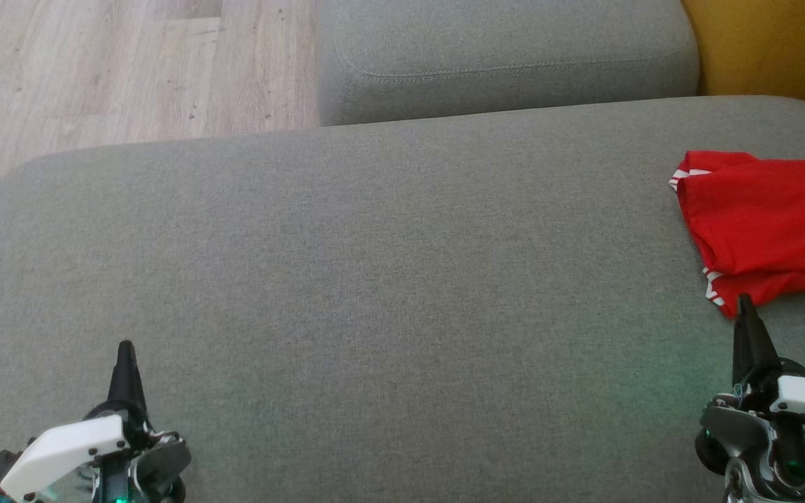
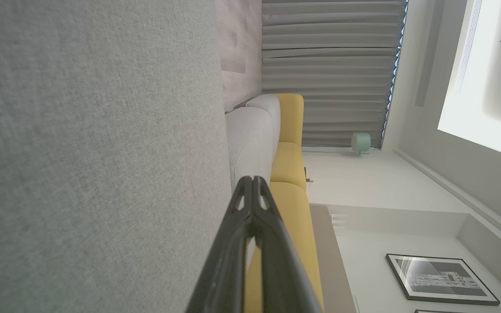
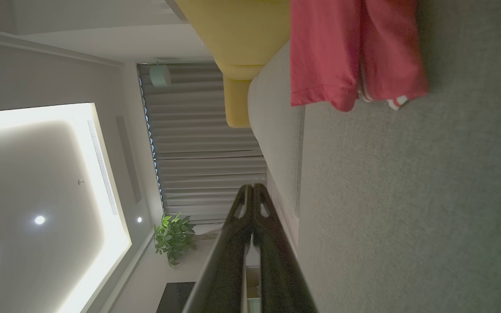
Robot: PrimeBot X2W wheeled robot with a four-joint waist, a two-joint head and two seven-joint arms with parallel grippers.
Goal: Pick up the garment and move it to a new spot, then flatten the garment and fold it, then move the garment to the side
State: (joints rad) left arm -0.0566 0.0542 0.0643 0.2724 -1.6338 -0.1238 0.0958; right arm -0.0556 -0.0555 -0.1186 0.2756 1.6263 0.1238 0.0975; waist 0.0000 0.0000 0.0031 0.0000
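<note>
The garment (image 1: 769, 227) is red with white-striped trim and lies folded at the right edge of the grey sofa cushion (image 1: 374, 279); the right wrist view has the garment (image 3: 355, 52) along its top. My right gripper (image 1: 745, 300) is shut and empty, its tip just short of the garment's near edge. At the lower left my left gripper (image 1: 126, 347) is also shut and empty, far from the garment. In the wrist views each pair of fingers meets at the tip: the left gripper (image 2: 252, 179) and the right gripper (image 3: 252, 186).
A second grey cushion (image 1: 507, 56) lies beyond the main one. Wooden floor (image 1: 130, 70) shows at the upper left, and a yellow sofa part (image 1: 773, 49) at the upper right. The broad middle of the main cushion is bare fabric.
</note>
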